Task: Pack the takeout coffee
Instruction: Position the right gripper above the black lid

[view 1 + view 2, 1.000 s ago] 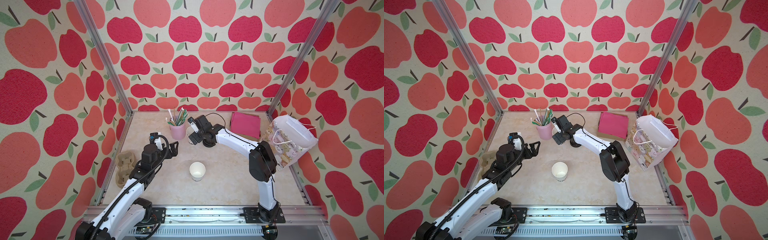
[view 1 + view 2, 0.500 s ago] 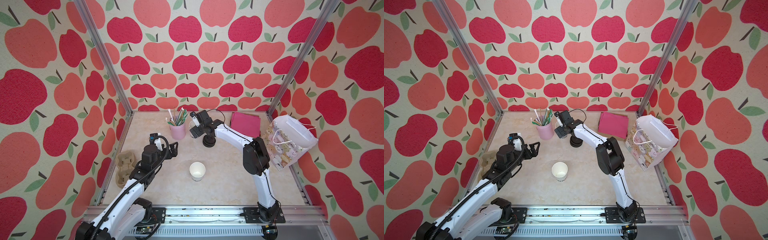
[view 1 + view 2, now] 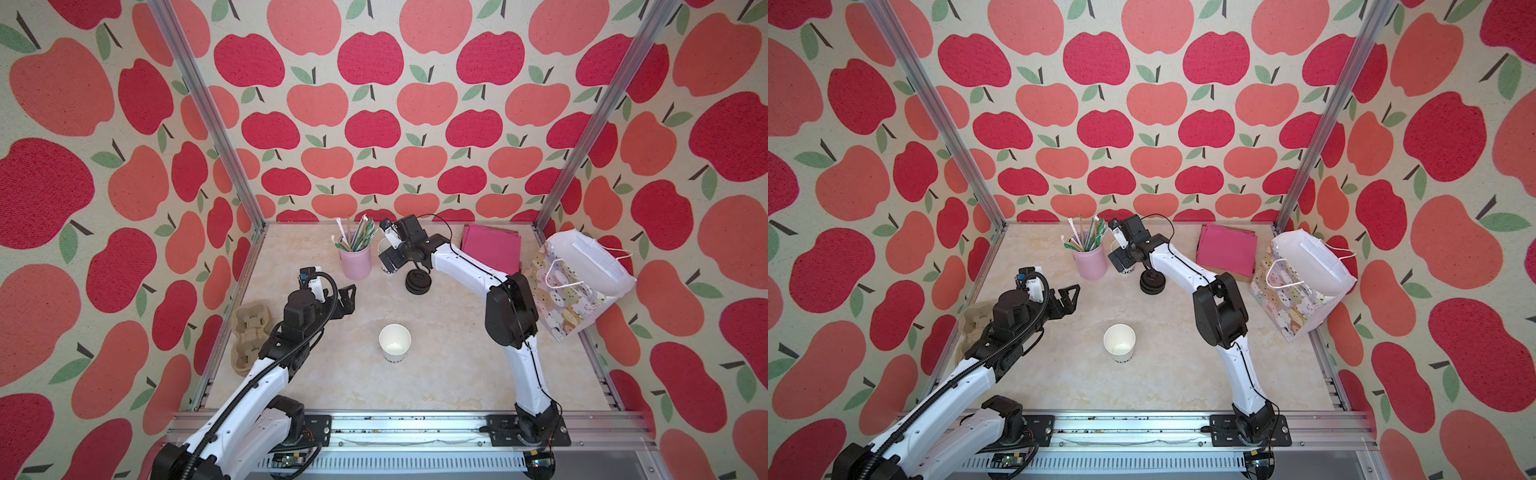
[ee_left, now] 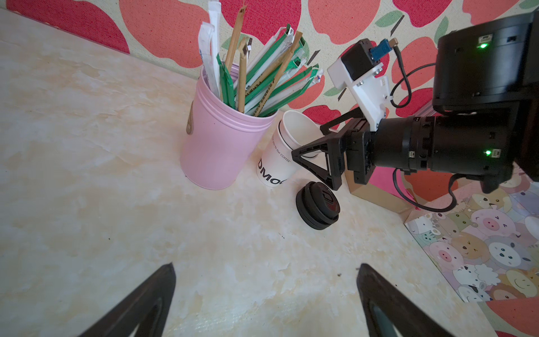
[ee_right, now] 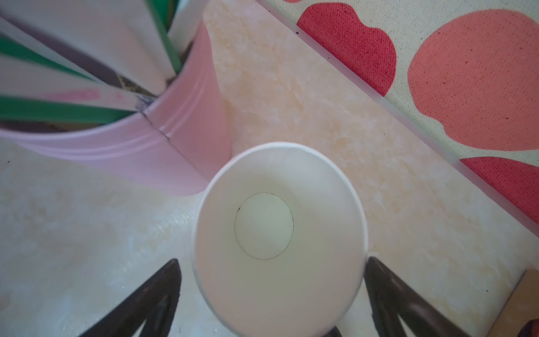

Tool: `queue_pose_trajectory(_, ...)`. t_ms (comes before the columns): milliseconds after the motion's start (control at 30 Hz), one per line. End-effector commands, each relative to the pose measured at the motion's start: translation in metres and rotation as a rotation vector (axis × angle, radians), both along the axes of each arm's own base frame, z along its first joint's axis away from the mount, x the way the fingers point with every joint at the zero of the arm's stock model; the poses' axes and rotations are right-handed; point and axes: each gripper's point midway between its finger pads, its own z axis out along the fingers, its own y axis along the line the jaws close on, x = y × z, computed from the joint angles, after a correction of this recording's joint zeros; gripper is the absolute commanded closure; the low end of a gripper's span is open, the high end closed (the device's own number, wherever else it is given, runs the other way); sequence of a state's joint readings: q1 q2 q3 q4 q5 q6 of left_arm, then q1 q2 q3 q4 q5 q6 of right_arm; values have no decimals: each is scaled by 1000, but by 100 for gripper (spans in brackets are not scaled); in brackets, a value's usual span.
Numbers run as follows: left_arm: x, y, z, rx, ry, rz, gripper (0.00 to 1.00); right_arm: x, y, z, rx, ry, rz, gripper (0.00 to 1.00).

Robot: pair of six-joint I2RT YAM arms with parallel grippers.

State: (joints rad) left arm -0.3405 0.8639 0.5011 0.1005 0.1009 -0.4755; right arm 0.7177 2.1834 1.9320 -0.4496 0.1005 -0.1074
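Observation:
The takeout coffee cup (image 3: 395, 343) (image 3: 1119, 344), white with black lettering at its base, stands upright and empty mid-table, untouched. Round black lids (image 3: 417, 281) (image 3: 1152, 282) (image 4: 318, 205) lie stacked behind it. My right gripper (image 3: 390, 259) (image 3: 1121, 259) (image 4: 309, 140) (image 5: 272, 259) is open, with its jaws either side of the nested stack of white cups (image 4: 275, 163) (image 5: 280, 233) beside the pink straw cup. My left gripper (image 3: 347, 297) (image 3: 1069, 297) (image 4: 267, 280) hovers open and empty at the left, pointing toward the lids.
The pink cup of straws (image 3: 355, 259) (image 3: 1090, 262) (image 4: 218, 146) stands just beside the cup stack. A pink napkin pile (image 3: 492, 247) lies at the back right. A patterned gift bag (image 3: 577, 282) (image 3: 1304, 282) leans on the right wall, and a cardboard cup carrier (image 3: 249, 338) sits against the left wall.
The right arm has swung its elbow left and back, uncovering the black lids, while its gripper stays over the cup stack. The left arm has not moved.

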Motion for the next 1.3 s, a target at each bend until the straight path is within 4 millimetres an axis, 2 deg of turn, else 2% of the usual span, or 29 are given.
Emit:
queue_pose_trajectory(0, 0, 4, -2, 18, -11, 8, 1, -20, 1, 59, 97, -48, 55, 1)
queue_pose_trajectory(100, 1, 3, -3, 19, -9, 7, 1, -31, -8, 83, 130, -79, 55, 1)
queue_pose_trajectory(200, 2, 2, -4, 17, -7, 4, 1, -41, -20, 93, 127, -91, 52, 1)
queue_pose_trajectory(333, 2, 2, -5, 19, -4, 0, 1, -48, -39, 94, 119, -80, 31, 1)
queue_pose_trajectory(400, 2, 2, -4, 20, -6, -2, 1, -44, -56, 93, 124, -70, -47, 1)
queue_pose_trajectory(533, 2, 1, -3, 16, -11, -6, 1, -39, -82, 83, 123, -27, -142, 1)
queue_pose_trajectory(667, 2, 0, -2, 13, -14, -13, 1, -36, -102, 72, 224, 91, -217, 1)
queue_pose_trajectory(900, 2, -2, -1, 7, -16, -20, 1, -27, -124, 49, 324, 240, -294, 1)
queue_pose_trajectory(1067, 3, -3, 1, 4, -19, -24, 1, -22, -126, 30, 358, 332, -309, 1)
queue_pose_trajectory(1267, 3, -4, 2, 6, -21, -26, 1, -22, -118, 1, 335, 437, -310, 1)
